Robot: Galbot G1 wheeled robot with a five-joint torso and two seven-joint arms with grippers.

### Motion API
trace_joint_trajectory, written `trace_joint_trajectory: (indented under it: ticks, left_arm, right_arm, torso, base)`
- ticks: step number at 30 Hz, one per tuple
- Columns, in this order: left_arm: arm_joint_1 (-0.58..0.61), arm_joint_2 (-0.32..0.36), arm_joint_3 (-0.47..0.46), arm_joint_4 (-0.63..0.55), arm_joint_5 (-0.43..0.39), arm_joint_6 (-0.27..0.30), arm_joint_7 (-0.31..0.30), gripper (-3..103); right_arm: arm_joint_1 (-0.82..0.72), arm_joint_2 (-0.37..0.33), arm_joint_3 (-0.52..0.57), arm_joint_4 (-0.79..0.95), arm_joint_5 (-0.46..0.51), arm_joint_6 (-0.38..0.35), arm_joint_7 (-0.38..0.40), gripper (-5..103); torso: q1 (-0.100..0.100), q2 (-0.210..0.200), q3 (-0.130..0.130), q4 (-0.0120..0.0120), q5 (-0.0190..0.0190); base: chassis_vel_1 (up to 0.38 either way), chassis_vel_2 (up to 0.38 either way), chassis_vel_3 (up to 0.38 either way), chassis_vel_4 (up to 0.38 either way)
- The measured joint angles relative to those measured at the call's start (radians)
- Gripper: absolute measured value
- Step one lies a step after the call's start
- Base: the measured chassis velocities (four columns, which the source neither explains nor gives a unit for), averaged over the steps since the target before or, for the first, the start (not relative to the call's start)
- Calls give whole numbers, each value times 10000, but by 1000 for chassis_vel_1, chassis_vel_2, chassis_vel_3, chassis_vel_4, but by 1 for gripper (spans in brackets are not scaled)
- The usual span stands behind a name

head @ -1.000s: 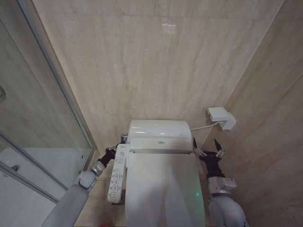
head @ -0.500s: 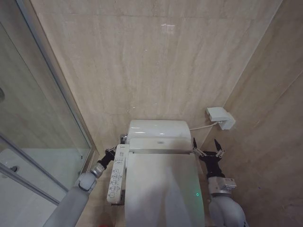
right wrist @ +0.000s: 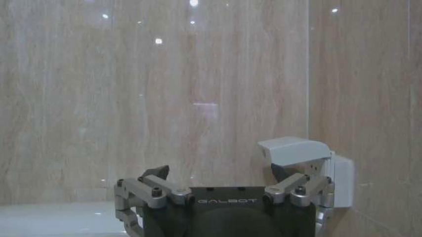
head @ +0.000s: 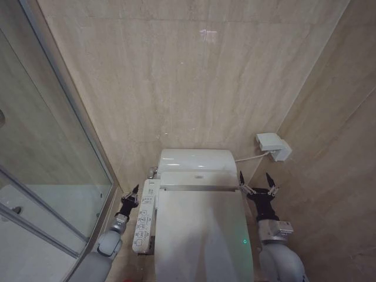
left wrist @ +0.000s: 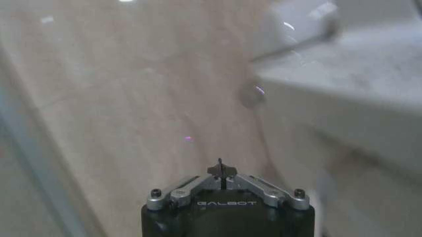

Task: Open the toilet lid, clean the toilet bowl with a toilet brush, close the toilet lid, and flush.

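Observation:
The toilet lid (head: 202,235) is a glossy white oval lying shut, so the toilet bowl under it is hidden. The toilet brush is out of view. My left gripper (head: 130,197) hangs low beside the toilet's left flank, next to the button panel (head: 144,218). In the left wrist view the left gripper (left wrist: 221,169) has its fingers drawn together to one tip, holding nothing. My right gripper (head: 255,181) stands open at the lid's rear right corner and touches nothing. The right wrist view shows the right gripper (right wrist: 218,172) with both fingers spread in front of the wall.
A glass shower partition (head: 53,153) closes off the left side. A white wall box (head: 274,146) with a cable sits on the right wall, close above the right gripper; the same wall box (right wrist: 300,150) faces the right wrist. Beige tiled walls (head: 194,76) enclose the toilet's rear unit (head: 197,160).
My left arm has drawn back from the toilet's rear left corner, so the gripper now sits lower beside the button panel. The right arm and the lid have stayed still.

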Motion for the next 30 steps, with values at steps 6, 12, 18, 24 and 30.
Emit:
trace_joint_trajectory:
  ticks: [6,12,18,24,30]
  left_arm:
    - [702,-180,-747,-1409,-287,116,-220,8]
    - [1315,-162,-1129,-2832,-529,258,-253,35]
    - [2210,-189,-1676,-4864,-956,880,-255,62]
    - [2905,-270,-1939,-6330,-1441,1691,-242,62]
    - [3805,-415,-2140,-7749,-1701,2491,-278,89]
  right_arm:
    - [0,0,0,0,0,0,0,100]
    - [0,0,0,0,0,0,0,100]
    - [0,0,1,0,0,0,0,100]
    - [0,0,0,0,0,0,0,100]
    - [0,0,0,0,0,0,0,100]
  torso:
    - [0,0,0,-1,1]
    - [0,0,1,-3,0]
    - [0,0,1,0,1]
    - [0,0,1,-1,1]
    - [0,0,1,-1,1]
  base:
    - [0,0,0,0]
    - [0,0,0,0]
    - [0,0,0,0]
    - [0,0,0,0]
    - [0,0,0,0]
